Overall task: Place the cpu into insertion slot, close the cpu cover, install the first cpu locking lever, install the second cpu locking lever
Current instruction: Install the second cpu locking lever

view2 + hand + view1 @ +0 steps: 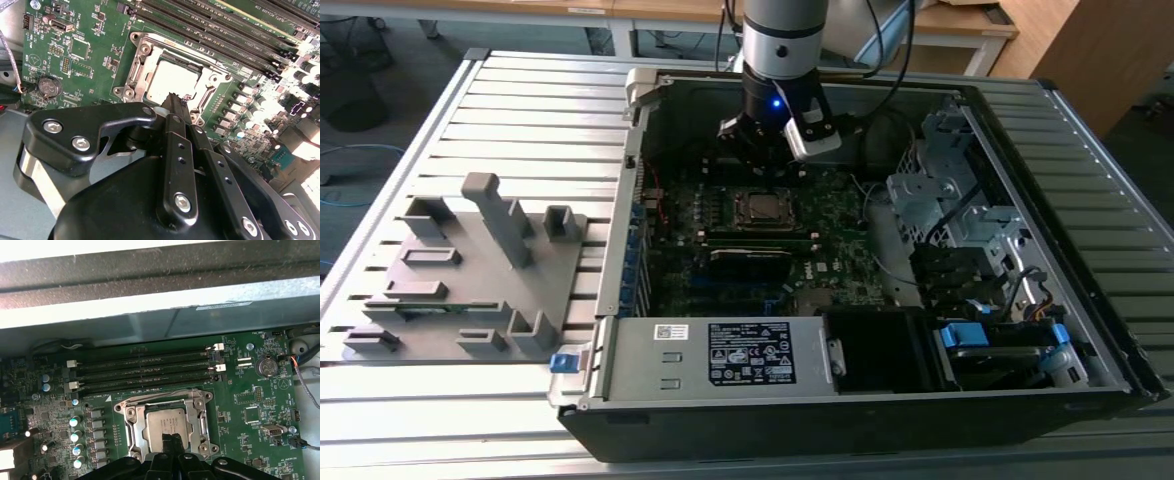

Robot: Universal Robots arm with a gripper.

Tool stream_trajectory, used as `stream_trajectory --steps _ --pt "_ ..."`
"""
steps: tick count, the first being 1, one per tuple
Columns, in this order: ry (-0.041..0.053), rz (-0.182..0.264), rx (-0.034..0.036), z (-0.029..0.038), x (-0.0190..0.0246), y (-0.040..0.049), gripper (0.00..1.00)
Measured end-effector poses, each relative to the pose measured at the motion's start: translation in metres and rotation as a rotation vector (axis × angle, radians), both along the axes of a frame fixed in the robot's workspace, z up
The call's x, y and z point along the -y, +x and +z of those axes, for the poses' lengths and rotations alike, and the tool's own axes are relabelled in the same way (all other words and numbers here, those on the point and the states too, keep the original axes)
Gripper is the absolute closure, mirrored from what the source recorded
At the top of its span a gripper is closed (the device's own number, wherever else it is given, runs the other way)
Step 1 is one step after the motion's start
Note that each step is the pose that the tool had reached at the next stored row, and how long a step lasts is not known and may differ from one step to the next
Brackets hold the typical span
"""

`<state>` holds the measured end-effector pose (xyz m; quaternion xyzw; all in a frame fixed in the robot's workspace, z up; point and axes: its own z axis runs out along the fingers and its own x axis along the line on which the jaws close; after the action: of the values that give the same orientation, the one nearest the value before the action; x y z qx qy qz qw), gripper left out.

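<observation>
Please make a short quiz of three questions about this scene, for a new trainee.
1. True or false: the cpu lies in the insertion slot.
2. Are the claw fingertips together or spread?
3. Which is nearest the claw? A) the coin battery B) the cpu C) the memory slots

Key: 1 true; 2 together, with nothing between them; 3 B.

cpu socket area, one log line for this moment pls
gripper: shut, empty, above cpu edge | cpu: seated in insertion slot | cpu cover: down around the cpu
</observation>
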<state>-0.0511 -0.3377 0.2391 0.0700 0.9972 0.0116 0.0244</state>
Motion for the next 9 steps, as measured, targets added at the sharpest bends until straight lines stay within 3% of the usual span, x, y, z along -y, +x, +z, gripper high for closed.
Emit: stream_trajectory --steps 9 --pt "0.0000 0.000 0.0000 0.0009 0.0000 0.0000 0.90"
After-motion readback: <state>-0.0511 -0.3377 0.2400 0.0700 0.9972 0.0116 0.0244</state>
